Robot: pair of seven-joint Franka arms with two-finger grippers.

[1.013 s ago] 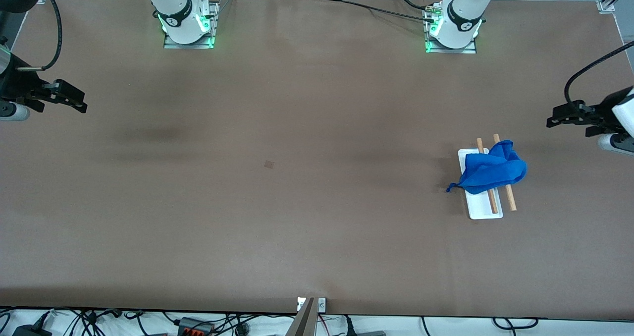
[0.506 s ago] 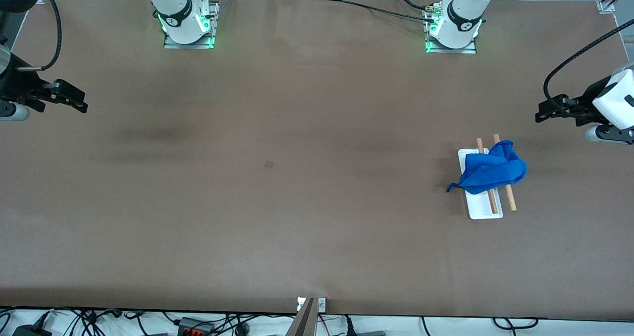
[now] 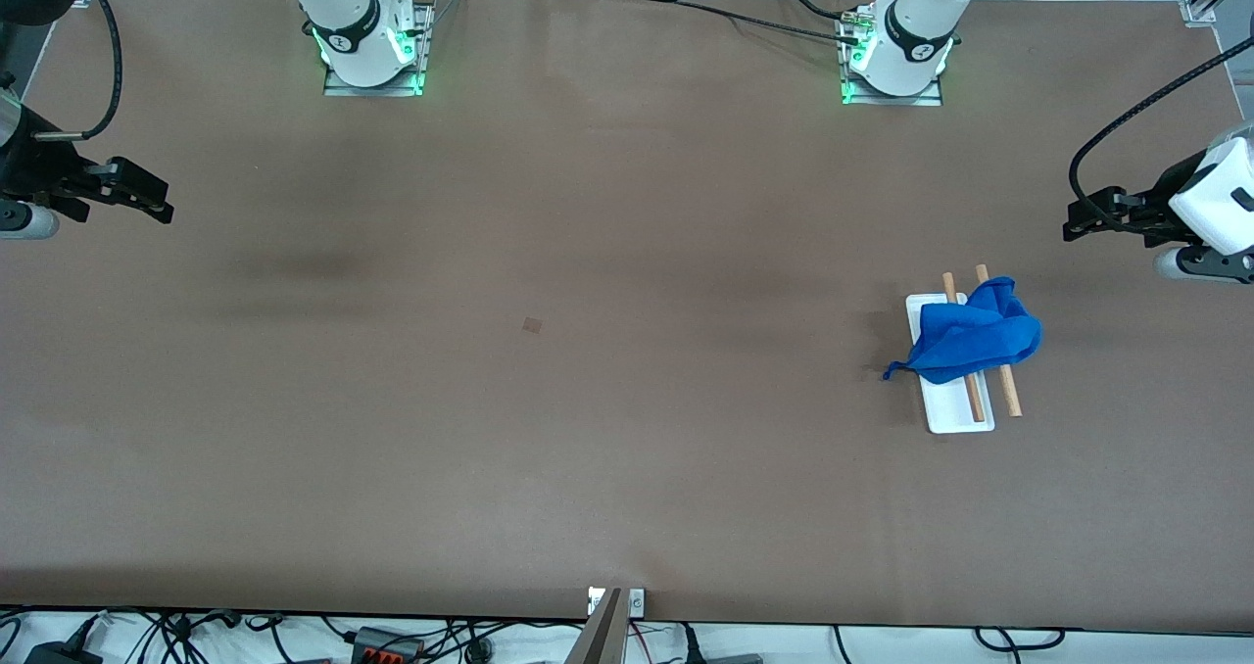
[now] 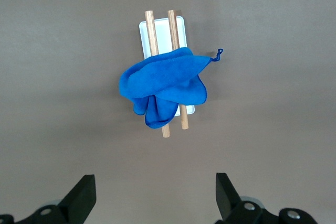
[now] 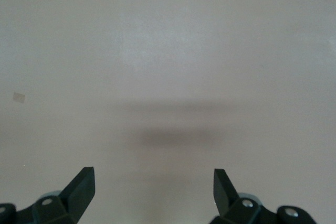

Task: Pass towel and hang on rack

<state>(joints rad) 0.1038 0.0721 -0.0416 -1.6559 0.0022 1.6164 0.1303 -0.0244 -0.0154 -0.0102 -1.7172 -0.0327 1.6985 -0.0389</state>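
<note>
The towel (image 3: 972, 339) is draped over both wooden rods of the rack (image 3: 955, 414), toward the left arm's end of the table (image 3: 588, 400). The left gripper (image 3: 1078, 228) is up over the table edge at that end, fingers apart and empty. The right gripper (image 3: 162, 206) waits over the right arm's end, fingers apart and empty.

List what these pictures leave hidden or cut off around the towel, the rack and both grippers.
- Front view: the towel hides the middle of the rack and its rods.
- Left wrist view: the picture's edge cuts the left gripper; only its spread fingertips show.
- Right wrist view: towel and rack are out of frame; the right gripper is open over bare table.
</note>
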